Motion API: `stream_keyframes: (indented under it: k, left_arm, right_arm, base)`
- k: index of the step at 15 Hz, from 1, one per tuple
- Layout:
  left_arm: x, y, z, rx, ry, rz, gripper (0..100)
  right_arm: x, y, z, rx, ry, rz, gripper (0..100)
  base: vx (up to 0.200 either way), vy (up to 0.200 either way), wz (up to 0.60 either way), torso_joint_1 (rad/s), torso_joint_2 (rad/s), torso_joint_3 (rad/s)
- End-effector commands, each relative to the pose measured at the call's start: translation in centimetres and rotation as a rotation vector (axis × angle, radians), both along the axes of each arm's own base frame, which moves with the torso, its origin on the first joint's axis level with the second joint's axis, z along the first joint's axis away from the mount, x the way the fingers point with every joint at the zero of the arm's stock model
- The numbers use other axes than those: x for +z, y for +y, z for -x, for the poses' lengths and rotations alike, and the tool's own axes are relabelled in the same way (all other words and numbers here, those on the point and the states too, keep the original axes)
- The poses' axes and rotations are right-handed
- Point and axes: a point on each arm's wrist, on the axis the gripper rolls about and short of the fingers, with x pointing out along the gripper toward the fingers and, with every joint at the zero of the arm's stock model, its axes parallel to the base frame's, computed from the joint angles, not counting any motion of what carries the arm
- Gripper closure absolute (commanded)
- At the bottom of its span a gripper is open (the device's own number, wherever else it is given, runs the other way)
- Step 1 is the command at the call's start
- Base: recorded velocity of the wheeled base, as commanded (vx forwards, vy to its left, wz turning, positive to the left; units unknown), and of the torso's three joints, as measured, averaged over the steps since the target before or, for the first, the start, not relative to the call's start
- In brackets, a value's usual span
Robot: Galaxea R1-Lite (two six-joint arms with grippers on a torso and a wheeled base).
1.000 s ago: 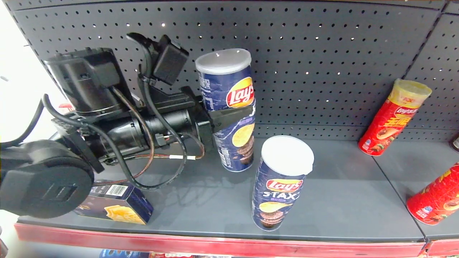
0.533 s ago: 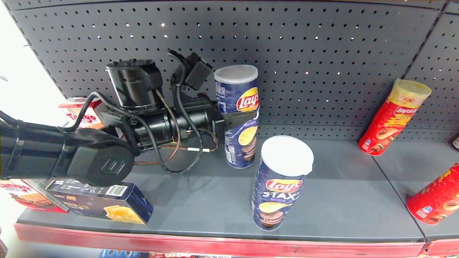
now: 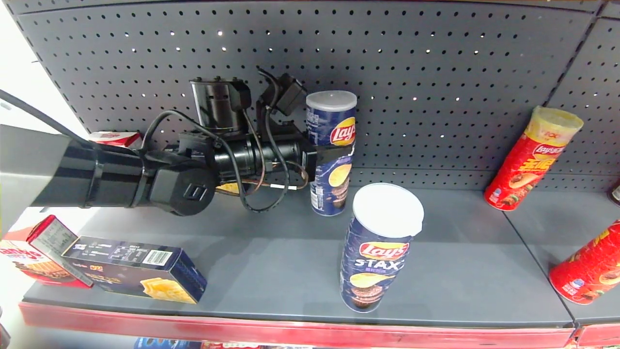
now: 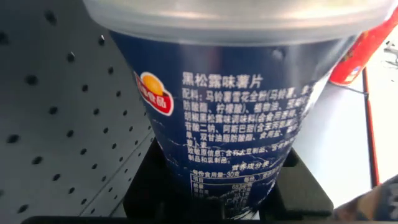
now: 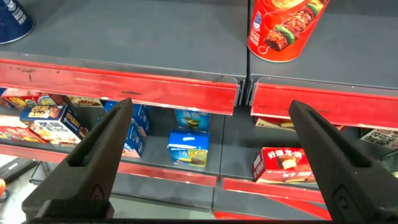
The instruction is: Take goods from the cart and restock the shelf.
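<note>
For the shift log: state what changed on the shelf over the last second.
The left tool, shut on the held blue can, carried it deeper toward the pegboard and to the robot's right. The front blue can, rear red can, front red can and dark box stayed put.

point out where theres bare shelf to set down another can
Widest bare shelf lies between the front blue can and the leaning red can. A second patch runs along the front, between the blue box and that front blue can. Crowded at the back middle, where the left gripper clamps the held blue can.
</note>
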Motion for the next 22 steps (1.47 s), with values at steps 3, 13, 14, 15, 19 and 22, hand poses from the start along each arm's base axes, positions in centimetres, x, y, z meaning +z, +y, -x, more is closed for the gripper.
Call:
stream_keyframes:
  k: [3,13,14,15,19,22]
  left_arm:
    - [-1.2,-0.9,-1.7,-0.003,0.006,-0.004,100]
    - [-4.1,-2.0,-3.8,-0.003,-0.021,-0.045,100]
    - [-4.5,-2.0,-3.9,-0.003,-0.013,-0.049,100]
    - [-4.6,-2.1,-3.9,-0.003,-0.013,-0.050,100]
    - [-4.4,-2.0,-3.8,0.005,-0.023,-0.040,0]
    - [-2.2,-1.0,-2.0,0.012,-0.032,-0.035,0]
  right_arm:
    - [0.0,0.0,0.0,0.000,0.003,0.001,0]
    - [0.0,0.0,0.0,0.000,0.003,0.001,0]
    - [0.0,0.0,0.0,0.000,0.003,0.001,0]
    - [0.0,0.0,0.0,0.000,0.003,0.001,0]
    - [0.0,0.0,0.0,0.000,0.003,0.001,0]
    - [0.0,0.0,0.0,0.000,0.003,0.001,0]
  base:
    - [0.000,0.000,0.00,0.000,0.00,0.000]
    - [0.000,0.000,0.00,0.000,0.00,0.000]
    - [0.000,0.000,0.00,0.000,0.00,0.000]
    - [0.000,0.000,0.00,0.000,0.00,0.000]
    - [0.000,0.000,0.00,0.000,0.00,0.000]
    - [0.000,0.000,0.00,0.000,0.00,0.000]
